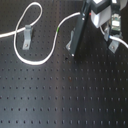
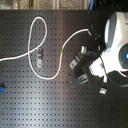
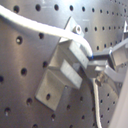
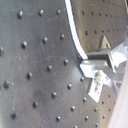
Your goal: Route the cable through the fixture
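Across the whole scene stretched the black perforated board [image 1: 75,100], dotted with rows of small holes in both exterior views. Over its far right part hung the white-bodied Panda arm [image 2: 117,40], bulky in the second exterior view, with dark cabling around its wrist. Its gripper [image 1: 74,42] reached straight down toward the board, close to a grey bracket [image 1: 70,36] in the first exterior view.

Next in size came the cable [image 1: 40,60], a long white cord. It entered from the first exterior view's left edge, looped up and around above a second grey bracket [image 1: 26,36], dropped past it, swept along the board in a wide curve, then climbed toward the gripper. In the second exterior view the same cable [image 2: 37,30] showed that tall loop and the low sweep, with the grey bracket [image 2: 38,57] standing just beside the descending strand.

Up close, in the first wrist view, the cable [image 3: 35,25] lay over the top of an angular grey bracket [image 3: 62,70] and ran down into the fingertips [image 3: 97,65], which were pinched on the cord.
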Motion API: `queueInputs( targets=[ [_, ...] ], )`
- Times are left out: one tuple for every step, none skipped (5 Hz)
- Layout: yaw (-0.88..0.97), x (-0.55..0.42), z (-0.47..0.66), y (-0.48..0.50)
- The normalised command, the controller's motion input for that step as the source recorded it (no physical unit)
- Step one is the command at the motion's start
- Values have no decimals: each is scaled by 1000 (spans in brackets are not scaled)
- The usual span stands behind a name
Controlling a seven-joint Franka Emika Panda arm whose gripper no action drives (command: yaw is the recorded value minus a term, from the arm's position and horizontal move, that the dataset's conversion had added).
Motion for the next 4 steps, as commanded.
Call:
queueInputs(
  targets=[
    [83, -160, -494, -45],
    [117, -93, -125, 65],
    [0, -23, 0, -15],
    [-37, -2, -192, -279]
  ],
)
